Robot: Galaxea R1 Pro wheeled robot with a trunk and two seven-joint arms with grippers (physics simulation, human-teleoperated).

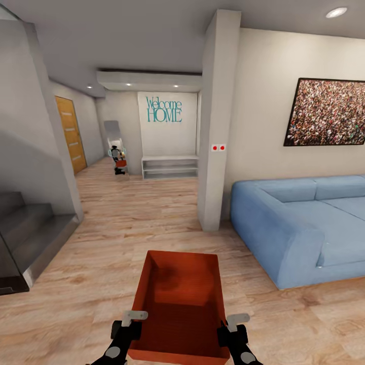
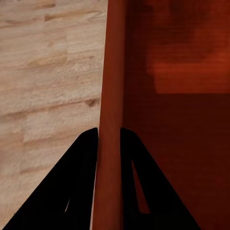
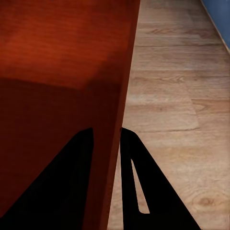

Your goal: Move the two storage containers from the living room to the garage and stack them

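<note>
Nearest you, at 6 o'clock in the head view, one storage container (image 1: 180,304) hangs between both grippers; it is open-topped, orange-red, and appears empty; count one in sight.

Your left gripper (image 1: 128,324) pinches the container's left wall; the left wrist view shows the wall (image 2: 111,120) running between the two dark fingers (image 2: 72,191), one inside and one outside. Your right gripper (image 1: 234,327) clamps the right wall likewise; in the right wrist view a finger (image 3: 153,191) sits on either side of the wall (image 3: 115,134).

Wood plank floor (image 1: 126,218) lies beneath, so you are not yet in the garage.

Risks, as judged: both holds are on thin plain walls, so uneven arm motion could twist or slip the box; the pillar (image 1: 219,121) at 12 o'clock, the stairs (image 1: 30,233) at 9 o'clock and the sofa (image 1: 299,228) at 3 o'clock narrow your route, and a wide turn could clip them.

Further count: one orange-wood door (image 1: 71,134) at 11 o'clock; one wall picture (image 1: 327,111) at 2 o'clock; two grippers.
</note>
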